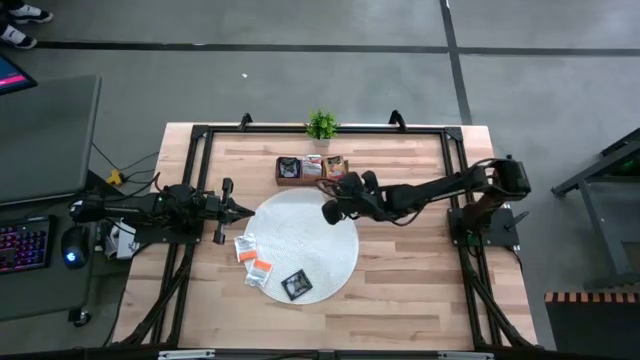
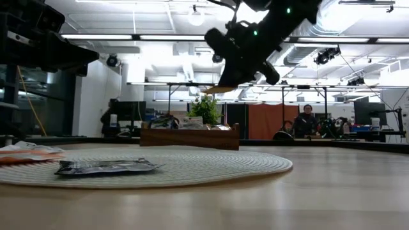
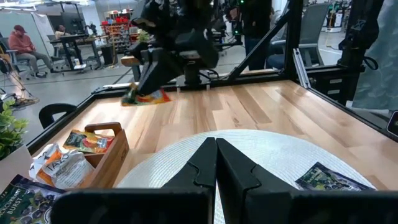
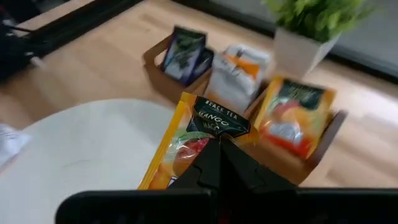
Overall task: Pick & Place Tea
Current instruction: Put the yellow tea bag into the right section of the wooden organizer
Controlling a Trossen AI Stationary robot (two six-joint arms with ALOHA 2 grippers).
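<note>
Overhead: right gripper (image 1: 333,212) is stretched over the far part of the round mat (image 1: 330,262), just short of the wooden tray (image 1: 288,180); potted plant (image 1: 321,126) sits beyond the tray; past the gripper on the mat's near side lie a black sachet (image 1: 296,285) and white-and-orange sachets (image 1: 252,258); left gripper (image 1: 245,210) waits at the mat's left edge, well apart from the right one, fingers pressed together.

Low view: right gripper (image 2: 231,69) hangs well above the tabletop (image 2: 332,191), a thin yellow sachet (image 2: 219,89) edge-on under it; tray (image 2: 190,137) behind and below; black sachet (image 2: 105,167) flat on the mat (image 2: 211,167).

Left wrist: left gripper (image 3: 216,148) fingers touching, nothing between them; right gripper (image 3: 144,79) ahead holds the sachet (image 3: 145,98) clear of the tabletop (image 3: 249,112); tray (image 3: 107,157) off to one side.

Right wrist: right gripper (image 4: 219,144) clamped on the yellow sachet (image 4: 193,140), printed "MANGO"; tray (image 4: 163,87) just ahead, one sachet type per compartment: dark (image 4: 185,51), white-orange (image 4: 238,73), yellow (image 4: 293,115).
</note>
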